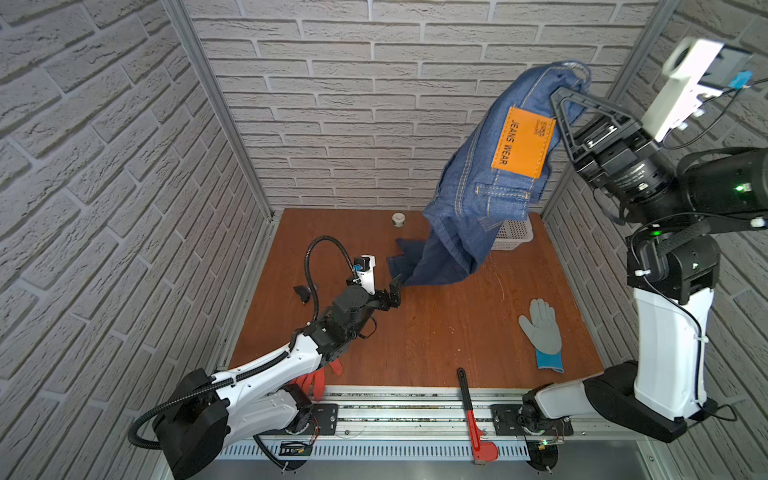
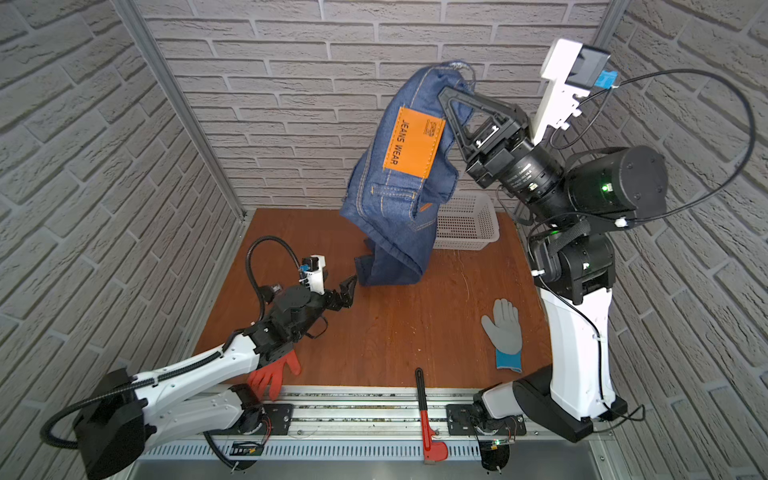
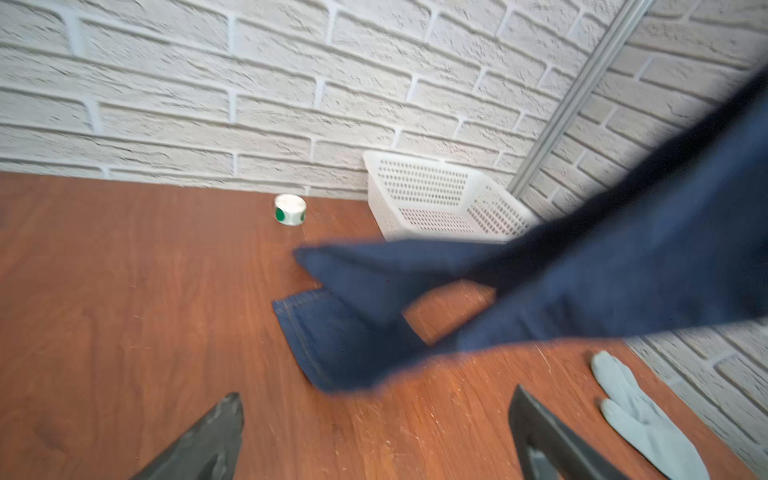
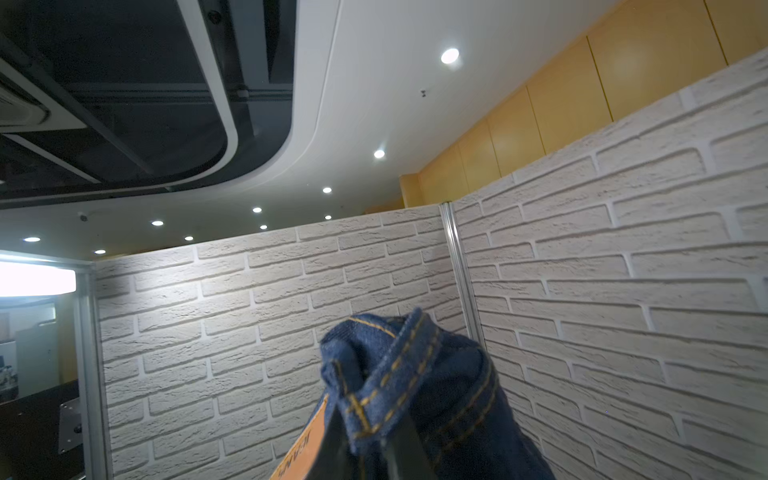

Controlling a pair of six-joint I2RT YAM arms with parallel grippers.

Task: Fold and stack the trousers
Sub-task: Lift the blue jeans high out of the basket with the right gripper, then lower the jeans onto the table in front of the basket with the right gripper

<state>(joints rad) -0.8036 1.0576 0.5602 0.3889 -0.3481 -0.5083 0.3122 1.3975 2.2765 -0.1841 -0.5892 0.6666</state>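
The trousers are dark blue jeans with an orange "JEANS WEAR" patch. They hang high over the back right of the table. My right gripper is shut on their waistband, and the right wrist view shows the stitched band bunched between its jaws. The leg ends trail on the wooden table, with one hem lying flat. My left gripper is open, low over the table, just short of that hem and holding nothing.
A white perforated basket stands in the back right corner behind the jeans. A small tape roll sits by the back wall. A grey-and-blue glove lies front right, an orange glove under the left arm, a red-handled tool across the front rail.
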